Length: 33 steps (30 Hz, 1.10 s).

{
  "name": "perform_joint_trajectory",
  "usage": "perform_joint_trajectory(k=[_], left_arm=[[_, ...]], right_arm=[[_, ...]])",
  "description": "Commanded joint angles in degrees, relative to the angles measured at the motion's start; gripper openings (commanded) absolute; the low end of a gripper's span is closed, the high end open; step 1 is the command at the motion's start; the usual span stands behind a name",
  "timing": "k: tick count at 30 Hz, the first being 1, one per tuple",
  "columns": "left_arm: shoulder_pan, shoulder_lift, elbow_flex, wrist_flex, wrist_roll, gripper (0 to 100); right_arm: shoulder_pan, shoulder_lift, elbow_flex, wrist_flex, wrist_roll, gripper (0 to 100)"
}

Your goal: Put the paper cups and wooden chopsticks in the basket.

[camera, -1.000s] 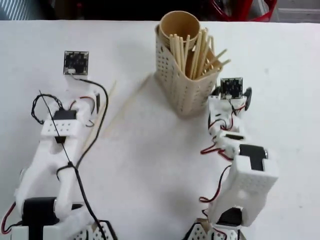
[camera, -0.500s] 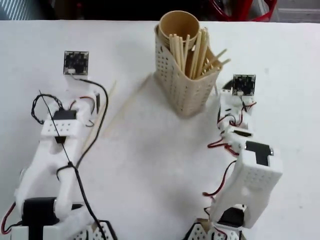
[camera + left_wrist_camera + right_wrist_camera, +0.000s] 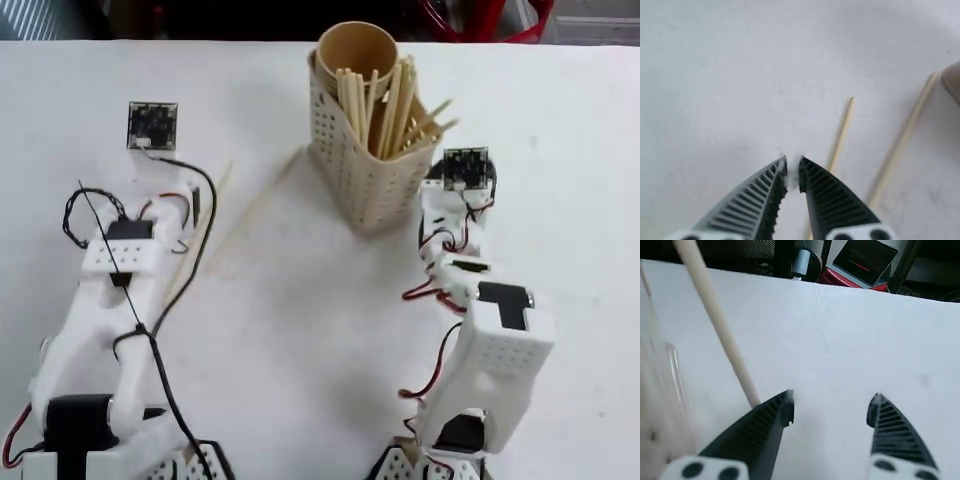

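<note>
A perforated cream basket (image 3: 372, 170) stands at the table's far middle, holding a tan paper cup (image 3: 357, 50) and several wooden chopsticks (image 3: 400, 100). Two loose chopsticks lie on the table left of it: one (image 3: 258, 205) (image 3: 902, 140) running diagonally from the basket's foot, another (image 3: 203, 228) (image 3: 841, 131) beside the left arm (image 3: 120, 255). My left gripper (image 3: 792, 167) hovers low over the table, shut and empty, just beside the nearer stick. My right gripper (image 3: 832, 402) stands open and empty beside the basket's right wall (image 3: 657, 390), where a chopstick (image 3: 715, 315) pokes out past one fingertip.
The right arm (image 3: 490, 340) stands close against the basket's right side. A black cable (image 3: 195, 240) from the left arm crosses over the nearer loose chopstick. White tabletop stretches ahead of both grippers; dark clutter lies beyond the far edge.
The right arm swung out to the right, away from the basket, then came back left against it. The left arm and the loose chopsticks have not moved.
</note>
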State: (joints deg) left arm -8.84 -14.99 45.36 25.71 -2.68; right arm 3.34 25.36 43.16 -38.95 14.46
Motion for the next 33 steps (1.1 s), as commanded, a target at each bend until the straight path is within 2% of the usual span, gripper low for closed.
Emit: perform_joint_trajectory(k=[1,6,24,33], left_arm=[[0.0,-0.3,-0.5,-1.1,-0.4,7],[0.0,-0.2,-0.1,-3.7,-0.4,7],[0.0,-0.2,-0.1,-3.9,-0.4,7],[0.0,-0.2,-0.1,-3.7,-0.4,7]], right_arm=[[-2.9,-1.8,1.2,-1.1,6.2,22.4],[-2.9,-4.0,3.7,-1.1,7.0,19.6],[-7.4,-15.9,14.2,-1.0,7.0,19.5],[-3.5,-15.8,12.4,-1.2,6.6,19.7]])
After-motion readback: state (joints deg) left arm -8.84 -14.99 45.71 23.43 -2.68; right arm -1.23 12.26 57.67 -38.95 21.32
